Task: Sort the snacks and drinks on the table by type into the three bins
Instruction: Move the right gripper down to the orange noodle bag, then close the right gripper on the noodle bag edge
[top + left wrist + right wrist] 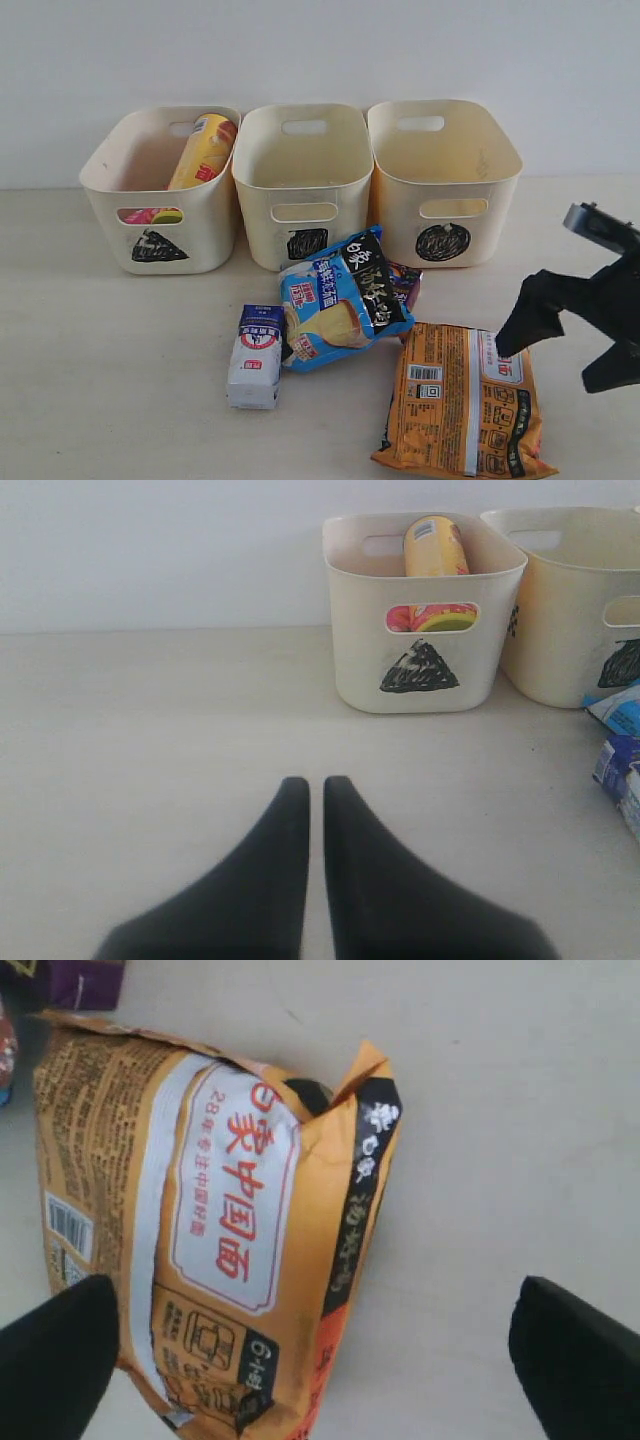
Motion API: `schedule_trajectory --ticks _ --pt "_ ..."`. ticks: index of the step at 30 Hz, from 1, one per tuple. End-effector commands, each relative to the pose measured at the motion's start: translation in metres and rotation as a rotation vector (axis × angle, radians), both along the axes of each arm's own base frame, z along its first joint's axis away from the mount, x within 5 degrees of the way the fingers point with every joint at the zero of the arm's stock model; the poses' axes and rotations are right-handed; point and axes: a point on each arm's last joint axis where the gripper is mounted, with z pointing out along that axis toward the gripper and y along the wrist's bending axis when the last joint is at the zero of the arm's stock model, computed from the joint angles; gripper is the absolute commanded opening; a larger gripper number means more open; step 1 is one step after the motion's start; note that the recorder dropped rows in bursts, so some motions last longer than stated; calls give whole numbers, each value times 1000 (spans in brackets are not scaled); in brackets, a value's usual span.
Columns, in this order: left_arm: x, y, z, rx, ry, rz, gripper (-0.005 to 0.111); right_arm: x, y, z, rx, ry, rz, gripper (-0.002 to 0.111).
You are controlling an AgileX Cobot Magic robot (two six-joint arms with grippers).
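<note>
The right end effector (pixel 547 366) hangs wide open at the right edge of the large orange bag (pixel 462 400), which lies flat on the counter (pixel 100 390) in front of the circle bin (pixel 443 180). Close by, the blue bag (pixel 340 300) lies partly over a small dark packet (pixel 405 283), with the white carton (pixel 255 355) just beside it. The triangle bin (pixel 160 190) holds the yellow-orange tube (pixel 205 150) and the pink tube (pixel 140 215). The square bin (pixel 303 185) stands between the other two. The left end effector (pixel 316 782) is closed on nothing, well apart from the clutter.

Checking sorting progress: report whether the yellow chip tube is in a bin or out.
In: the yellow tube leans inside the triangle bin, against its back wall.
</note>
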Motion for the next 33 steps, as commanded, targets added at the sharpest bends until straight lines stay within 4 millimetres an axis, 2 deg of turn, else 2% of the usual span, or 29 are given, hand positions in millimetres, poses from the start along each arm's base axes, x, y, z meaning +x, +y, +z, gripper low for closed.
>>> schedule_trajectory --ticks 1,10,18,21,24,27,33 --pt "0 0 -1 8 -2 2 4 6 16 -21 -10 2 36 96" --pt "0 0 -1 8 -2 2 4 12 37 -51 112 39 26 96" --pt "0 0 -1 8 -2 2 4 8 59 -79 76 90 75 93" --pt "0 0 -1 8 -2 2 4 8 60 -88 63 108 74 75" --pt "0 0 -1 8 -2 2 4 7 60 -93 62 125 79 46" --pt "0 0 -1 8 -2 2 4 5 60 -94 67 116 124 4" --pt "0 0 -1 8 -2 2 4 9 42 -78 111 69 126 0"
